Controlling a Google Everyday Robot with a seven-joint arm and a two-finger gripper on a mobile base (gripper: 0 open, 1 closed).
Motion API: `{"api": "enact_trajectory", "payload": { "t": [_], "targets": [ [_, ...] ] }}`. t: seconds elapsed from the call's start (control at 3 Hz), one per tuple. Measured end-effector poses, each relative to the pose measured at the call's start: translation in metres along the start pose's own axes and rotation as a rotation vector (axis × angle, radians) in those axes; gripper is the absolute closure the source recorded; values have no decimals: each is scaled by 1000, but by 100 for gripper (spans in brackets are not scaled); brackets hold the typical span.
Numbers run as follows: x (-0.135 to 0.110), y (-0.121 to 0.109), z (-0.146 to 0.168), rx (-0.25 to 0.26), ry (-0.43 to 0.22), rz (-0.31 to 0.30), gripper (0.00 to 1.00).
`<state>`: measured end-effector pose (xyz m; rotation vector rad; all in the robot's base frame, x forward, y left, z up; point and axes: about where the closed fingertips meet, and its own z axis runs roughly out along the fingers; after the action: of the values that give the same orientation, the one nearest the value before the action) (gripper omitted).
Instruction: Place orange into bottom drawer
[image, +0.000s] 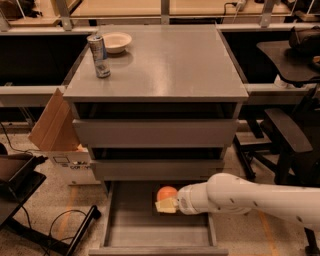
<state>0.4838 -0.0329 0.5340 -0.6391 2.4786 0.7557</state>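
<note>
The orange (166, 193) is round and small and sits low inside the pulled-out bottom drawer (120, 225), near its back right part. My gripper (166, 202) reaches in from the right on a white arm and is at the orange, with a pale fingertip showing just below it. I cannot tell if the orange rests on the drawer floor. The two grey drawers above are shut.
A drink can (99, 55) and a white bowl (115, 42) stand on the cabinet top (165, 65) at the back left. A cardboard box (55, 135) leans left of the cabinet. Black chairs (290, 135) stand on the right. A black stand (20, 190) is at the lower left.
</note>
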Motion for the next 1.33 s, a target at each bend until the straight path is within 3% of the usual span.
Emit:
{"api": "enact_trajectory", "payload": {
  "t": [0.33,0.67,1.0,1.33],
  "targets": [
    [-22,-59,97,10,-8,16,100],
    [-25,-100,158,0,-25,59,100],
    [13,-144,218,-69,-47,170,100],
    [57,-166,256,-131,-27,274,100]
  ]
}}
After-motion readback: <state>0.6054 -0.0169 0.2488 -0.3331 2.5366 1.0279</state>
